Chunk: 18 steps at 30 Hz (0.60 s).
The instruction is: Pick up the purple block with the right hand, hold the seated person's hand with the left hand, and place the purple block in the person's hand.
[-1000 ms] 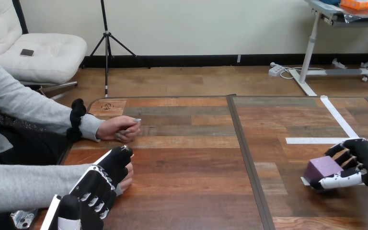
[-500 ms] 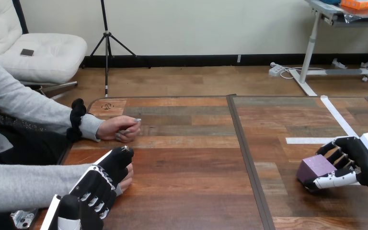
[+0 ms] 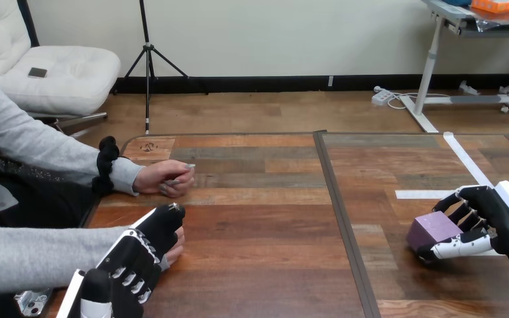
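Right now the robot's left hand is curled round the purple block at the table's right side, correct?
No: the right hand, not the left, is curled round the purple block at the table's right side, as the head view shows.

Nothing legible anywhere. Only a small dark mark (image 3: 147,147) on the far corner of the table (image 3: 258,232), well beyond the left hand (image 3: 132,262), too small to make out as letters or a sign. Plain white tape strips (image 3: 431,194) just beyond the right hand (image 3: 504,222), blank.
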Each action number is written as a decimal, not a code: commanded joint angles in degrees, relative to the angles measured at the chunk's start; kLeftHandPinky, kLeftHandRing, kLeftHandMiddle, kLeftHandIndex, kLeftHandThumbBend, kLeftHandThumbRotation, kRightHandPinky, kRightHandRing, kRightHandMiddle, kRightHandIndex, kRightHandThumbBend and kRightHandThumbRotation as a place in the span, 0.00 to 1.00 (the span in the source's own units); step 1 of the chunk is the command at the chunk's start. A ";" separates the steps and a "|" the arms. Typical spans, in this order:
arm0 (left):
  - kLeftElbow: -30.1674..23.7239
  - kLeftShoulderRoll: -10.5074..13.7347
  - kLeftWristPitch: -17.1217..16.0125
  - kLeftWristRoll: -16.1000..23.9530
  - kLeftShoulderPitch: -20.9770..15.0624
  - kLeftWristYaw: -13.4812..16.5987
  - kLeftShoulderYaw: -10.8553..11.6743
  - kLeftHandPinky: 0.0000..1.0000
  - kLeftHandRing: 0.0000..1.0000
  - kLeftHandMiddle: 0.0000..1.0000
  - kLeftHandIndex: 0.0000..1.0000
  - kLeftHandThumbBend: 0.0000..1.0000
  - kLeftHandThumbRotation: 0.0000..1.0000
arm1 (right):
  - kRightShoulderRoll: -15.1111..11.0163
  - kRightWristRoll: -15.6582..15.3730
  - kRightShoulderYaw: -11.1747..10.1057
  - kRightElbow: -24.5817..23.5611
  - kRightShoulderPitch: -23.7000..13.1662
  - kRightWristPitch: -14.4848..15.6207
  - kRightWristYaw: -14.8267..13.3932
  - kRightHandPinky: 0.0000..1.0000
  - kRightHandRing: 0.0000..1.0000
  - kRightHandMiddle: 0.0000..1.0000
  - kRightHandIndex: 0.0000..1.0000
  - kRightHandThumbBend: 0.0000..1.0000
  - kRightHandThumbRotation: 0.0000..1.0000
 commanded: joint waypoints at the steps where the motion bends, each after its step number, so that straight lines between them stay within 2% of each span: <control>1: -2.08 0.46 0.13 0.42 -3.04 0.28 0.80 0.95 0.93 0.88 0.81 0.85 1.00 | -1.85 1.84 -1.91 -4.54 -3.08 -2.29 0.46 0.33 0.37 0.42 0.46 0.79 0.00; 6: -2.14 0.63 -0.33 1.03 -3.22 0.38 1.20 0.96 0.94 0.90 0.82 0.84 1.00 | -2.08 2.01 -2.10 -5.39 -3.05 -2.80 0.37 0.33 0.37 0.42 0.45 0.80 0.00; 9: -1.16 0.27 -2.80 0.83 -3.96 -0.22 1.63 0.97 0.95 0.90 0.82 0.80 1.00 | -2.15 2.27 -2.34 -6.25 -2.88 -2.80 0.46 0.34 0.38 0.42 0.45 0.80 0.00; 13: -0.68 -0.26 -5.76 2.41 -4.78 0.94 3.17 0.97 0.93 0.89 0.79 0.74 0.96 | -2.23 2.71 -2.88 -7.63 -2.61 -3.21 0.88 0.36 0.39 0.43 0.45 0.80 0.00; 18: -0.22 0.15 -7.33 3.68 -5.69 2.11 4.51 0.89 0.89 0.85 0.77 0.70 0.93 | -2.21 2.94 -3.46 -8.70 -2.44 -3.06 1.59 0.38 0.41 0.43 0.45 0.80 0.00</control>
